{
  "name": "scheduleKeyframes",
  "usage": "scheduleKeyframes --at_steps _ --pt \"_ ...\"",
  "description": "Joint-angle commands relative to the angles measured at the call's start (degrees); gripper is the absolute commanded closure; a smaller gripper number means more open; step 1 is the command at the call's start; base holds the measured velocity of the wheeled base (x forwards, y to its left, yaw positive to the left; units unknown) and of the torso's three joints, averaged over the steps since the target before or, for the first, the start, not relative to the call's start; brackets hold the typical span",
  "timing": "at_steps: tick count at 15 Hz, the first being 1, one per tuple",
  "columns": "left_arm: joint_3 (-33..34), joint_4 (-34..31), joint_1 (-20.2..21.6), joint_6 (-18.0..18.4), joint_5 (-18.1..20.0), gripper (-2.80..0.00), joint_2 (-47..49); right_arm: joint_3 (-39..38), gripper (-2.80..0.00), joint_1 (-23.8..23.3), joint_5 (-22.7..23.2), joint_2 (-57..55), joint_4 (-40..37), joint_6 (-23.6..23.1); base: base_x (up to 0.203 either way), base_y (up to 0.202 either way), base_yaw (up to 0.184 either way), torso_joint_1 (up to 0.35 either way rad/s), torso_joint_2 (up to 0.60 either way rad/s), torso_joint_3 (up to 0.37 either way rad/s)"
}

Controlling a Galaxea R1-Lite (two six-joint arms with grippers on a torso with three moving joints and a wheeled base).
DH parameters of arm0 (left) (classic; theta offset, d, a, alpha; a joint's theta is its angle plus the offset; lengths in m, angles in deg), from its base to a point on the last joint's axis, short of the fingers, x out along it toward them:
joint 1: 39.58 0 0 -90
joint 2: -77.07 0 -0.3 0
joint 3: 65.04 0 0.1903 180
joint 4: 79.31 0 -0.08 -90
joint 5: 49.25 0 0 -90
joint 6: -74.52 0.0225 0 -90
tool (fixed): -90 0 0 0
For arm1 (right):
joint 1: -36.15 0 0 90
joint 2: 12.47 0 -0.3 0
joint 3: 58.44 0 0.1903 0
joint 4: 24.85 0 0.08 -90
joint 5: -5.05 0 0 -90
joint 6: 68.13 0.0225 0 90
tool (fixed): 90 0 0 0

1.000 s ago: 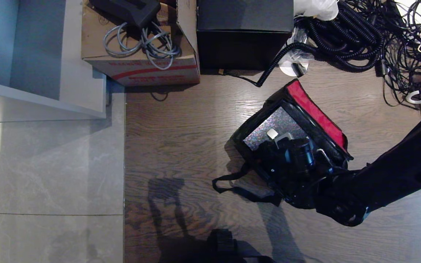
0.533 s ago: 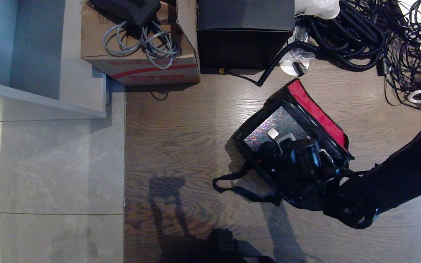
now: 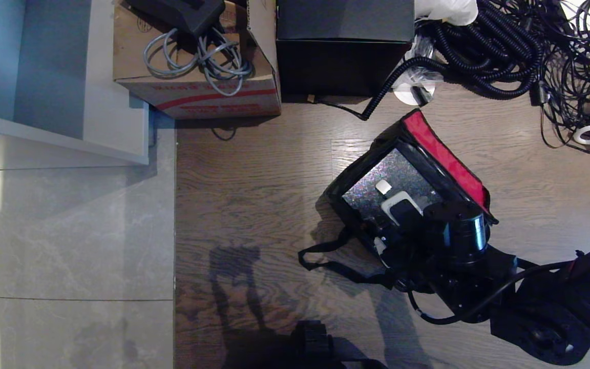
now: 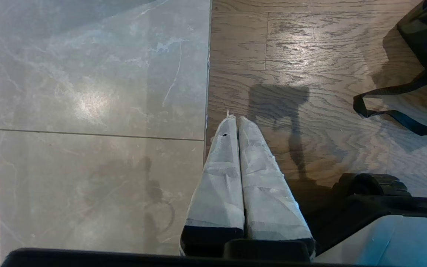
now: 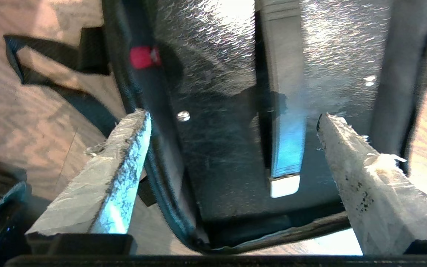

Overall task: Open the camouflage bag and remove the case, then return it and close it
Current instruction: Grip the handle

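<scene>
Right claw [image 5: 232,148] standing apart over case [image 3: 377,179] | I am judging case rigid, slick, probably weighty; gripping bar handle [image 5: 282,111] | camouflage bag [image 3: 446,154] soft, collapsing.

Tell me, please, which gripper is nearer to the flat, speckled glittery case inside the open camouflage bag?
The right gripper: it hangs open directly over the case, fingers either side of its handle. The left gripper is shut over bare floor, away from the bag.

Hiding the near half of the case [image 3: 377,184] and bag [image 3: 448,159] under the right arm [image 3: 459,241]. Running off the head view's top edge: black box [image 3: 343,46], cables [image 3: 530,46].
</scene>
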Motion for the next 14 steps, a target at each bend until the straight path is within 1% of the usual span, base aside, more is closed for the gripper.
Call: scheduleKeyframes --at_steps 1,11,14 --pt "0.00 0.00 0.00 -0.03 -0.01 0.00 0.00 -0.10 -2.80 0.02 -0.29 1.51 0.42 -0.14 0.000 0.000 0.000 0.000 0.00 0.000" --pt "0.00 0.00 0.00 -0.03 -0.01 0.00 0.00 -0.01 -2.80 0.02 -0.46 1.07 0.37 0.04 0.000 0.000 0.000 0.000 0.00 0.000" --pt "0.00 0.00 0.00 -0.01 -0.01 0.00 0.00 -0.19 -2.80 0.02 -0.55 0.98 0.37 0.21 -0.093 0.000 0.003 0.005 0.00 0.003"
